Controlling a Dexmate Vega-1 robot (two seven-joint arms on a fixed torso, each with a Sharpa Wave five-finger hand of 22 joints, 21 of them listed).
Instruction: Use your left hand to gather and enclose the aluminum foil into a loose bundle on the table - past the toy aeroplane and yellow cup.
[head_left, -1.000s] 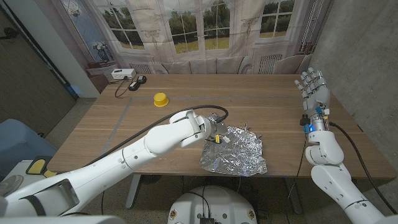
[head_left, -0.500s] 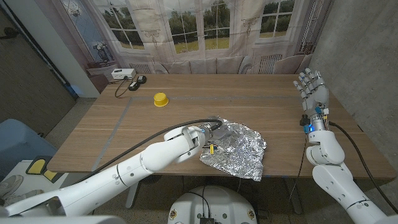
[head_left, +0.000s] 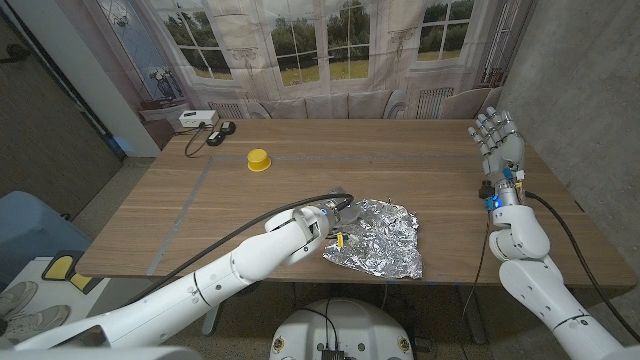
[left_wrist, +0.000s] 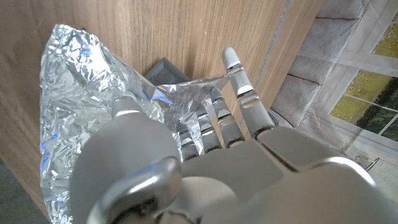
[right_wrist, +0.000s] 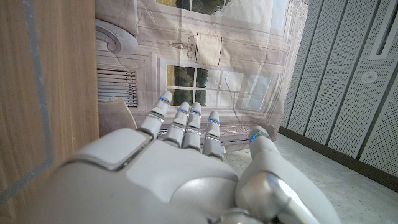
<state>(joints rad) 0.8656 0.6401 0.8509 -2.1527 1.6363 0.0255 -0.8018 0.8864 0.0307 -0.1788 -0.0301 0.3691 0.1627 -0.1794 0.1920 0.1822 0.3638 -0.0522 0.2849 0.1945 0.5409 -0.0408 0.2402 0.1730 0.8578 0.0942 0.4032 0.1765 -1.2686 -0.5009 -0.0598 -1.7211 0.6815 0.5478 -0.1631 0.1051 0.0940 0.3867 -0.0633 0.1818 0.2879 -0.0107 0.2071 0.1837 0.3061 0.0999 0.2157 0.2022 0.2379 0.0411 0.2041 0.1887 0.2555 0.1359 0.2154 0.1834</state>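
**A:** Well, how was the left hand (head_left: 338, 214) placed against the aluminum foil (head_left: 380, 235)?

**B:** It was seen at the foil's left edge, close to the table's near edge. In the left wrist view the fingers (left_wrist: 239, 93) were laid over the crinkled sheet (left_wrist: 81, 112), with a raised fold caught between the thumb and the fingers. The foil was therefore held by that hand, though loosely; the sheet was still spread out rather than bundled.

**A:** What room was left around it?

**B:** The wooden table (head_left: 400, 160) was bare beyond the hand and out toward the right hand. On the near side little was left: the foil's front corner was seen at the table's edge, and whether it hung over could not be told. A small grey object (left_wrist: 165, 70) was seen just past the fingertips, partly under the foil; what it was could not be made out.

**A:** And the right hand (head_left: 500, 140)?

**B:** It was held upright above the table's right edge, well apart from the foil, fingers spread and nothing in it. The same released pose was shown in the right wrist view (right_wrist: 186, 162).

**A:** Were any containers noted?

**B:** A yellow cup (head_left: 259, 159) was seen far beyond the left hand and to its left, well apart from the foil. Its contents could not be judged. A white box (head_left: 196, 119) and a black cable (head_left: 205, 138) were lying at the far left corner.
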